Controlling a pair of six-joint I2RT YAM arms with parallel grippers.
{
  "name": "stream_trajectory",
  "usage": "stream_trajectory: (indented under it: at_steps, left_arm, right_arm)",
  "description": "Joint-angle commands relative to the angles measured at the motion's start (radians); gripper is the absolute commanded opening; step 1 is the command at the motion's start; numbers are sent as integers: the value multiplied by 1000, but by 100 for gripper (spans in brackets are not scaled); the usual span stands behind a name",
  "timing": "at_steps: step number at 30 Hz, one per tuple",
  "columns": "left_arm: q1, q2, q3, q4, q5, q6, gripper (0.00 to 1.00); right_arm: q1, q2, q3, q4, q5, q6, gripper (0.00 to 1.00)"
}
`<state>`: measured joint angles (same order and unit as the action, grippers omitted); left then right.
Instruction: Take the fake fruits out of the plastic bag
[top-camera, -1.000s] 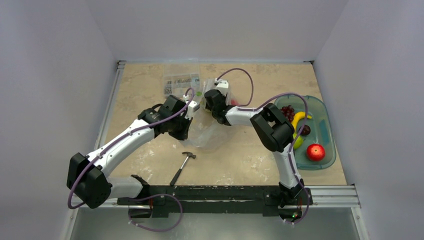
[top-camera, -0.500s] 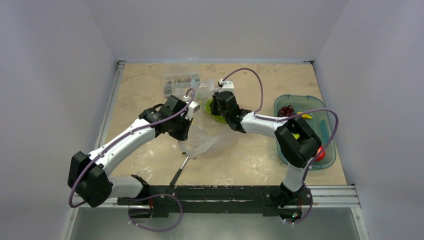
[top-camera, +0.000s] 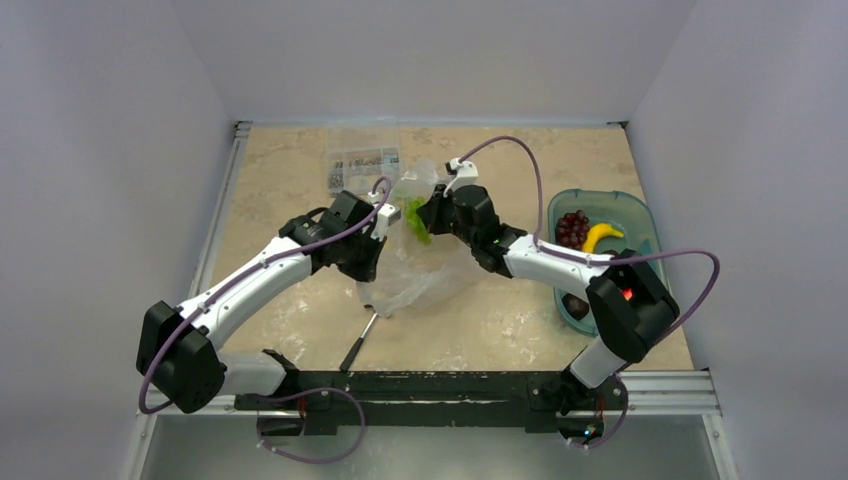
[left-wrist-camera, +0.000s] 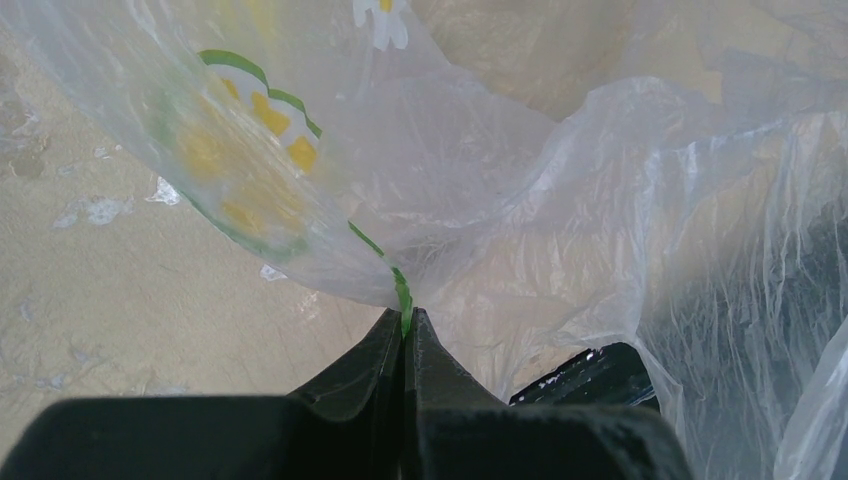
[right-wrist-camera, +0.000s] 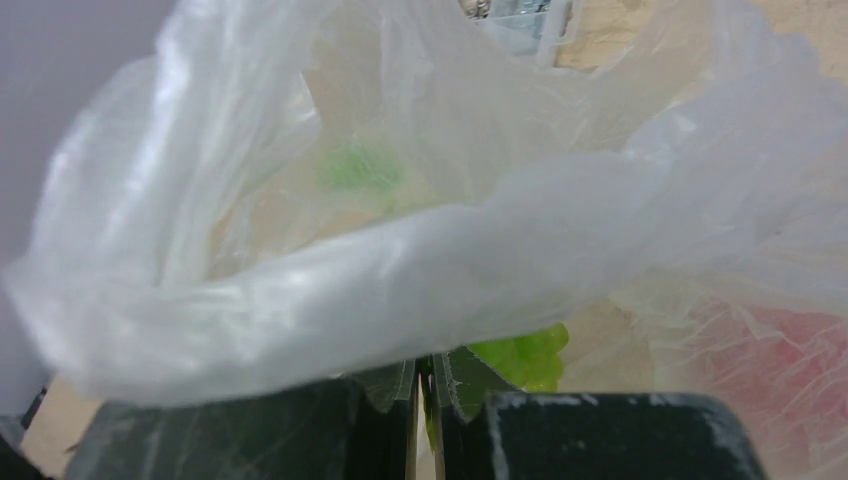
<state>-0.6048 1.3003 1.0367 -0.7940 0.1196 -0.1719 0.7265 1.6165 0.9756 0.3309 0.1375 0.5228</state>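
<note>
The plastic bag (top-camera: 415, 275) is thin and clear, and its upper part is held up off the table between the two grippers. My left gripper (left-wrist-camera: 405, 318) is shut on the bag's green-printed edge (left-wrist-camera: 400, 290). My right gripper (top-camera: 430, 212) is at the bag's mouth, shut on the leafy stem of a green grape bunch (right-wrist-camera: 525, 358), which hangs in the bag's mouth. The bag's film (right-wrist-camera: 400, 260) drapes over the right gripper (right-wrist-camera: 430, 380). A red fruit (right-wrist-camera: 790, 345) shows blurred through the plastic.
A teal tub (top-camera: 640, 215) at the right holds purple grapes (top-camera: 572, 228), a banana (top-camera: 601, 236) and a dark plum (top-camera: 577, 305); my right forearm crosses over it. A clear box of small parts (top-camera: 360, 165) stands behind the bag. A hammer (top-camera: 358, 345) lies in front of it.
The right gripper has shut on the green grape bunch and drawn it up into the bag's mouth. The bag has risen with it. The left arm has stayed put.
</note>
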Motion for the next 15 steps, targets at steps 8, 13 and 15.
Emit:
stream_trajectory:
  at_steps: [8,13,15]
  left_arm:
    - [-5,-4,29,7,7,8,0]
    - [-5,-7,29,7,6,8,0]
    - [-5,-6,30,7,8,8,0]
  right_arm:
    - [3,-185,-82,75,-188,15,0]
    - [4,-254,-115,74,-235,10,0]
    - [4,-285,-124,74,-239,11,0]
